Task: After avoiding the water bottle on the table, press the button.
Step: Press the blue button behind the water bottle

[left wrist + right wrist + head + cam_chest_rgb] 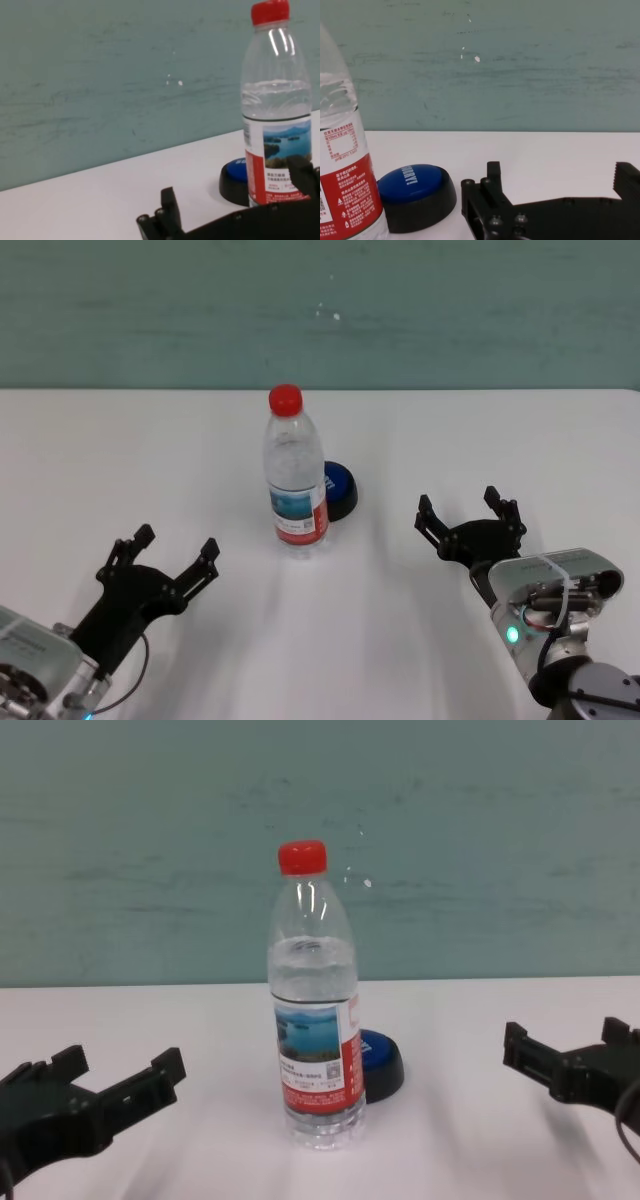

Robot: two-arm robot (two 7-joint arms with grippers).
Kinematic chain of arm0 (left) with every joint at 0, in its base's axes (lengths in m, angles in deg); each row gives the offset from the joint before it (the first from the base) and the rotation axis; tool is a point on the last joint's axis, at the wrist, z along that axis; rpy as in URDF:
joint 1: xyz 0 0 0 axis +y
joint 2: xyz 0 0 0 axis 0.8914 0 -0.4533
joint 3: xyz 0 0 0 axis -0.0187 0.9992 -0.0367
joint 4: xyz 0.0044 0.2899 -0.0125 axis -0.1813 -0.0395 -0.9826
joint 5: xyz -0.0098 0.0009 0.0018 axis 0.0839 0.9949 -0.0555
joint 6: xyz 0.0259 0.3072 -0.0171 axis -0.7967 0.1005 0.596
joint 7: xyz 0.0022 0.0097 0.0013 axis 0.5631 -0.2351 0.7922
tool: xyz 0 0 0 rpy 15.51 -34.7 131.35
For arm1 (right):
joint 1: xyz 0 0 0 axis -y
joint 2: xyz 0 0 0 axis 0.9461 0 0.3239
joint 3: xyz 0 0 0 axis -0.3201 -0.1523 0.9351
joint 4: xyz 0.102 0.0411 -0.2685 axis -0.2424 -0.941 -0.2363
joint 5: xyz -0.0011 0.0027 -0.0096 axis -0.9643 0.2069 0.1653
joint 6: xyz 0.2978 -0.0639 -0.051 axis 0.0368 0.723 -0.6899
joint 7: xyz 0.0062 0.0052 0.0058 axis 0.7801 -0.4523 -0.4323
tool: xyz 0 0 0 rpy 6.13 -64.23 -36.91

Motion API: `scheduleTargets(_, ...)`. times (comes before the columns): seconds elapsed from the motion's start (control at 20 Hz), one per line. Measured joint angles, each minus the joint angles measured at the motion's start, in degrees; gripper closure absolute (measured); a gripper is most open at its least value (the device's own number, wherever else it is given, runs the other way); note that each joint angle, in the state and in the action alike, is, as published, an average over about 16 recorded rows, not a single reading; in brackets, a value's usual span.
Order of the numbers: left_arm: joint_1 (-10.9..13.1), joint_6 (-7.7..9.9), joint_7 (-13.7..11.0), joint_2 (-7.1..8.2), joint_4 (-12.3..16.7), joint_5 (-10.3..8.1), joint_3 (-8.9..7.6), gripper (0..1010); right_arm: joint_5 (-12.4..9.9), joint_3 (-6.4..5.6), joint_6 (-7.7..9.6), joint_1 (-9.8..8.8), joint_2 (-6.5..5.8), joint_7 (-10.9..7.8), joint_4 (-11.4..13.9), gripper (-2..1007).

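The water bottle (296, 480) (315, 1020) stands upright mid-table, clear with a red cap and a red-and-white label. Just behind it and to its right sits the button (341, 489) (381, 1064), blue-domed on a black base, partly hidden by the bottle. In the right wrist view the button (415, 192) lies beside the bottle (342, 165). My right gripper (458, 502) (563, 1035) is open, low over the table (500, 440), to the right of the button and apart from it. Near the front left my left gripper (177, 542) (120, 1065) is open, holding nothing.
A teal wall (320, 310) runs behind the table's far edge. White tabletop stretches to both sides of the bottle and between it and each gripper. Nothing else stands on the table.
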Motion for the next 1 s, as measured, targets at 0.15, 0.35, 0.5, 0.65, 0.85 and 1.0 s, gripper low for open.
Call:
scheduleTargets(0.15,0.2,-0.57,-0.2,0.33,0.1,0.27,0.23,0,0.0,0.00,0.00,0.00,0.00,0.00,0.0,1)
scheduleTargets(0.35,0.3,-1.27,-0.4,0.70,0.0,0.86,0.66,0,0.0,0.00,0.00,0.00,0.00,0.00,0.0,1)
scheduleTargets(0.5,0.3,-1.72,-0.4,0.89,-0.2,1.45,1.06,0,0.0,0.00,0.00,0.00,0.00,0.00,0.0,1)
scheduleTargets(0.65,0.0,-1.96,-0.4,0.94,-0.6,2.11,1.49,0,0.0,0.00,0.00,0.00,0.00,0.00,0.0,1)
scheduleTargets(0.85,-0.4,-1.98,-0.1,0.79,-1.1,2.89,2.03,0,0.0,0.00,0.00,0.00,0.00,0.00,0.0,1)
scheduleTargets(1.0,-0.8,-1.90,0.2,0.52,-1.6,3.42,2.41,0,0.0,0.00,0.00,0.00,0.00,0.00,0.0,1)
